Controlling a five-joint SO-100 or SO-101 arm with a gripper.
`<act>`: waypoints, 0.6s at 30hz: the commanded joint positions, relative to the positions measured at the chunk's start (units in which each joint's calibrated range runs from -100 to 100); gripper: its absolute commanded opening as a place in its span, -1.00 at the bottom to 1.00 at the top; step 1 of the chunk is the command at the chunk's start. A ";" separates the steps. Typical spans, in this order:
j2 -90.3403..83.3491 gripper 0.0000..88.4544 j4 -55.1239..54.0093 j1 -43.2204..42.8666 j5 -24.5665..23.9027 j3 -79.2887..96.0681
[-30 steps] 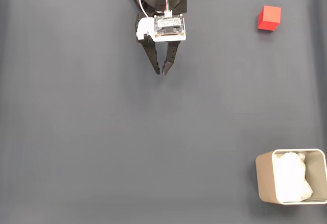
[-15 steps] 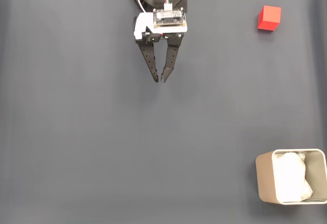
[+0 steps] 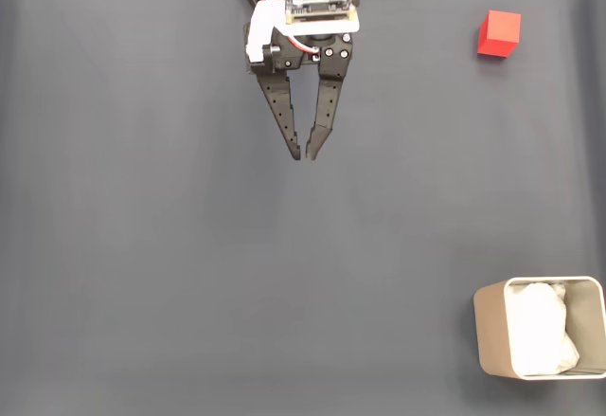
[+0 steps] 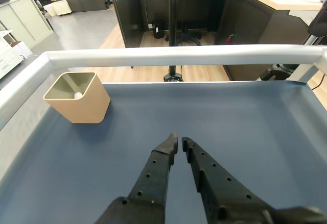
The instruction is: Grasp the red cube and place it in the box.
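Dark grey matte table [image 3: 142, 274], office floor and desks behind the rail; grasp not begun.

Black two-finger claw [image 3: 306, 153] hangs near the top edge in the fixed view, tips nearly touching, holding nothing. Small bright red matte cube [image 3: 499, 34] sits well apart at upper right; beige square box with a crumpled white object inside waits at lower right, probably meant for the drop. No legible writing; the wrist board is too small to read.
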 commanded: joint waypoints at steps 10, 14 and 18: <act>11.46 -1.00 7.26 -2.65 0.20 -19.49; 15.53 -1.00 11.60 -5.13 0.20 -25.33; 19.78 -1.00 15.62 -8.47 0.10 -31.81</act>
